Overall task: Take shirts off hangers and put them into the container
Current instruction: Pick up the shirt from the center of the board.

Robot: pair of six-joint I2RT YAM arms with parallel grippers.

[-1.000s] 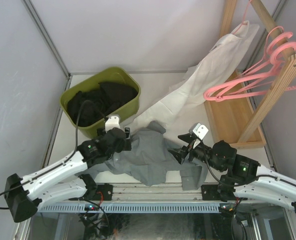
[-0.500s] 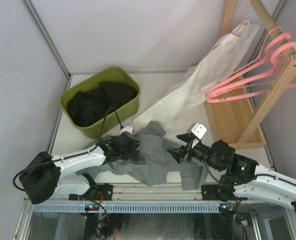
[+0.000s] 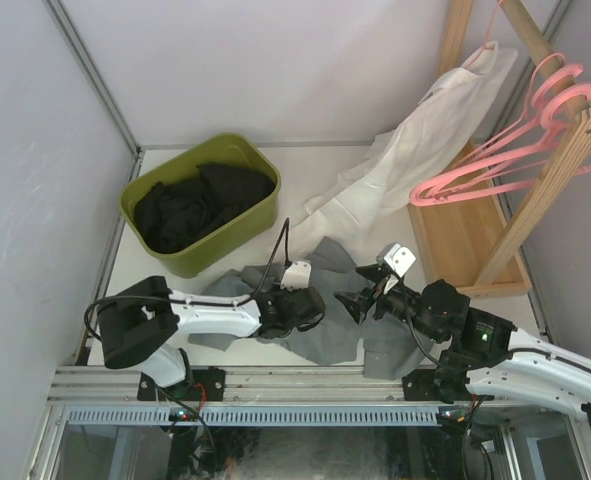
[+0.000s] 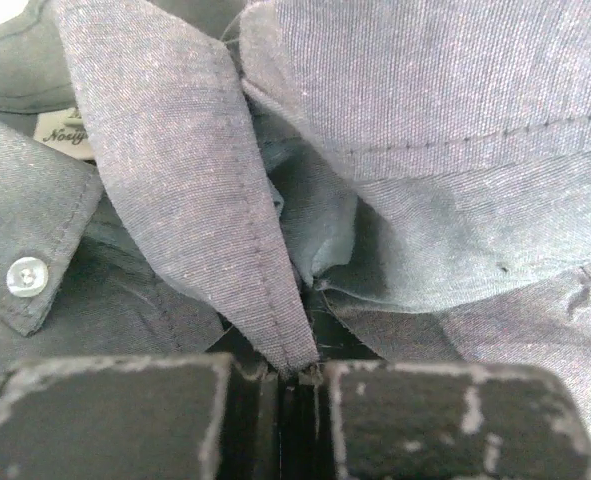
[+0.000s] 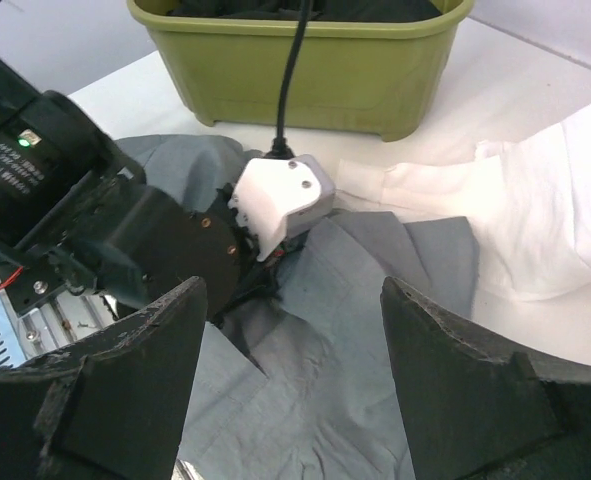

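Slip risk first. At the far-left corner of the bench (image 3: 315, 170) sits the olive-green rectangular plastic tub (image 3: 190, 262), already loaded with limp black shirts (image 3: 195, 205) close to rim height. A big bundle dropped short could hang over the rim.

Along the near edge, centre, lies the limp grey shirt (image 3: 335, 340), crumpled, with its lower hem at the bench edge. The left hand (image 4: 295, 375) is nearly closed, pinching only a thin stitched fold of the grey shirt. It looks a small bite, so it may pull out under the shirt's full weight. The black wrist cable (image 3: 280, 245) loops above and could snag on a swing toward the tub.

The right hand (image 5: 290, 365) is wide open, holds nothing, and hovers over the grey shirt just beside the left hand. Collision is likely if either moves inward.

The cream long-sleeved shirt (image 3: 415, 150) hangs from the far-right light wooden rack (image 3: 475, 240). Its sleeve trails to bench centre and touches the grey shirt, so a lift may drag it. I cannot tell which lies on top. Thin pink plastic hangers (image 3: 495, 165) sit on the rack pole.

Room: bare bench only behind and between the tub and the cream sleeve, side walls close, and the tub just beside the grey shirt.
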